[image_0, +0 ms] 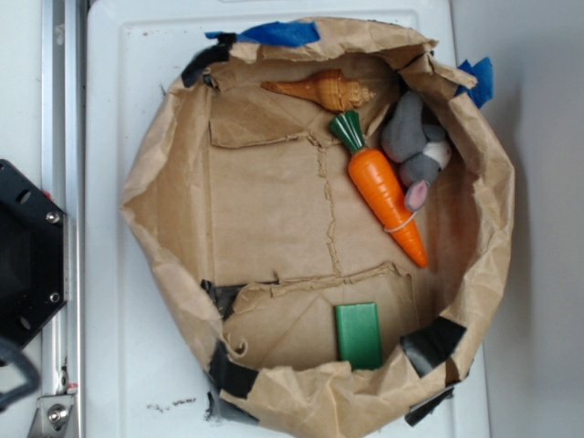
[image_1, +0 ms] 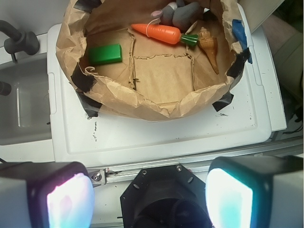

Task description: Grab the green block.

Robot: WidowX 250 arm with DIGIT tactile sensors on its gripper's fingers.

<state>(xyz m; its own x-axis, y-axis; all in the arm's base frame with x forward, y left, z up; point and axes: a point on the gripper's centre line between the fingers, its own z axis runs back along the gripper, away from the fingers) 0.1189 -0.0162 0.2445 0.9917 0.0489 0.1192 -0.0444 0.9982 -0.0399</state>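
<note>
The green block [image_0: 358, 334] lies flat on the floor of a brown paper basin [image_0: 173, 146], near its lower rim. The wrist view shows the same green block [image_1: 105, 54] at the far left inside the paper basin [image_1: 156, 107]. My gripper [image_1: 149, 197] is open, its two pads wide apart at the bottom of the wrist view, with nothing between them. It hangs over the black robot base [image_1: 164, 199], well short of the basin and far from the block. In the exterior view the gripper is out of sight.
An orange toy carrot [image_0: 383, 187] with a dark green top, a grey plush mouse [image_0: 415, 146] and a tan shell [image_0: 319, 89] lie at the basin's far side. The basin's crumpled walls stand raised all round. The black robot base [image_0: 27, 246] sits left of the white table [image_0: 119, 347].
</note>
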